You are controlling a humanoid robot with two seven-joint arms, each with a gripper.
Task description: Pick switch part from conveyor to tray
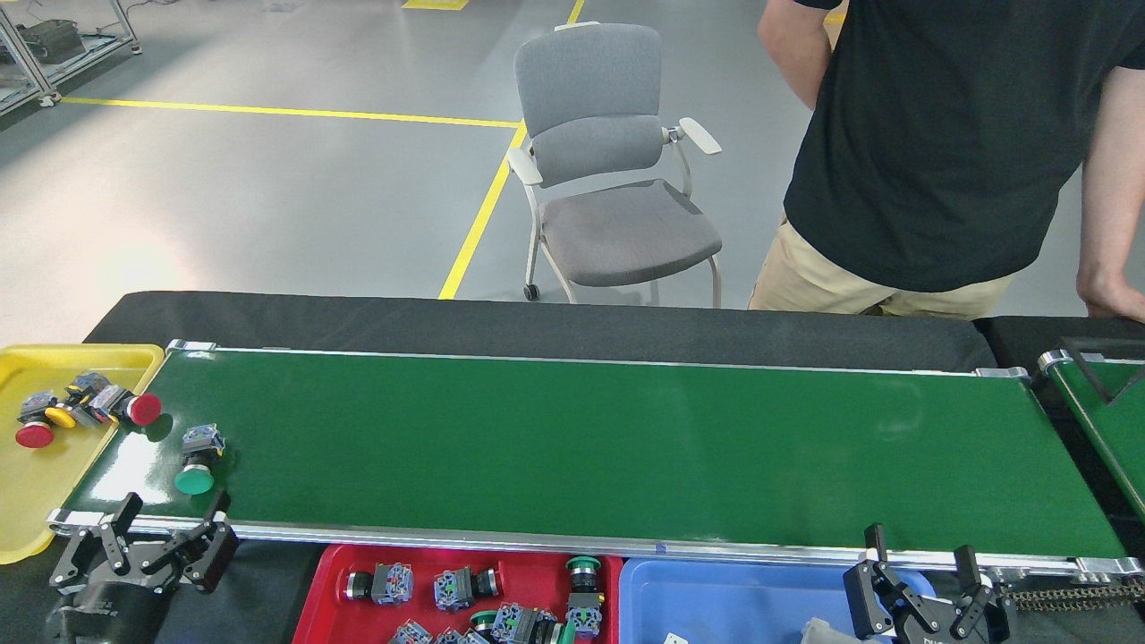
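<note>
A switch part (196, 458) with a green round cap and a grey-blue block lies on the conveyor (590, 447), near its left end. My left gripper (170, 514) is open just in front of it, at the belt's near rail, with nothing between its fingers. The red tray (523, 572) below the belt holds several switch parts. My right gripper (917, 546) stands open at the lower right, over the blue tray (742, 595), holding nothing.
A yellow tray (36, 483) at the belt's left end holds several switch parts, one with a red cap (143, 409) at the tray's edge. A second green belt (1105, 420) shows at the right. A person (957, 152) stands behind the table beside a grey chair (608, 161).
</note>
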